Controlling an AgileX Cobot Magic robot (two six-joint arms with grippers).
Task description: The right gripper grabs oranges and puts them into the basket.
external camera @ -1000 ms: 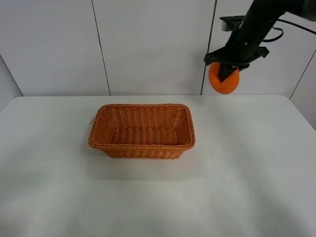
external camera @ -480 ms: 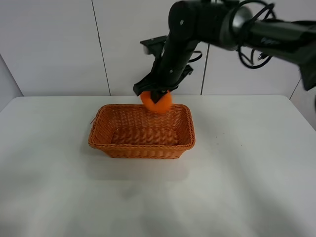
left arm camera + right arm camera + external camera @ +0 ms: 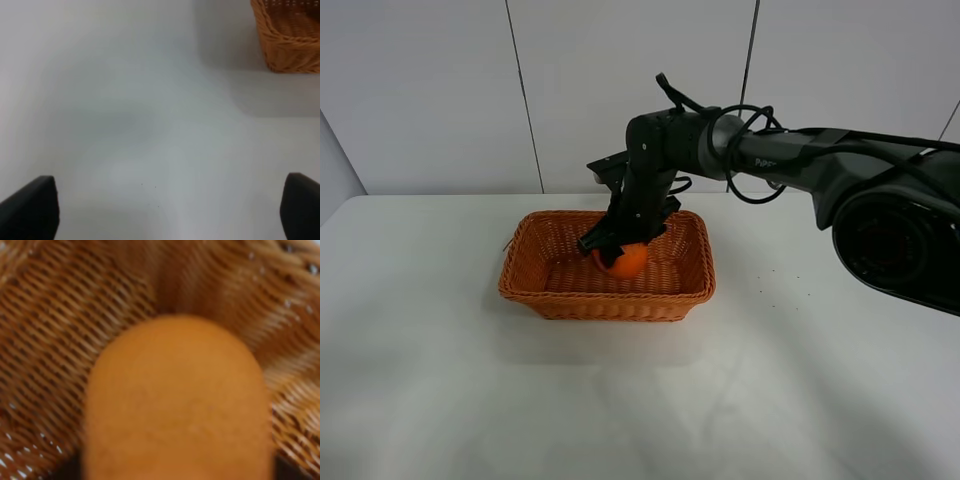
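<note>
The wicker basket (image 3: 535, 280) stands on the white table left of centre. My right gripper (image 3: 617, 252) reaches down into it from the back and is shut on the orange (image 3: 627, 260), which hangs low inside near the basket floor. In the right wrist view the orange (image 3: 177, 400) fills the frame, blurred, with the woven basket wall (image 3: 55, 315) close behind it. In the left wrist view the left gripper's (image 3: 165, 207) two dark fingertips (image 3: 30, 207) stand wide apart over bare table, with a corner of the basket (image 3: 287, 40) at the frame's edge.
The white table (image 3: 800, 380) spreads all around the basket. A white panelled wall (image 3: 430, 90) stands behind it. The right arm (image 3: 800, 155) stretches in from the right above the table's back edge.
The right arm swung left from the back right with the orange, came over the basket's back rim, then lowered the orange into the basket.
</note>
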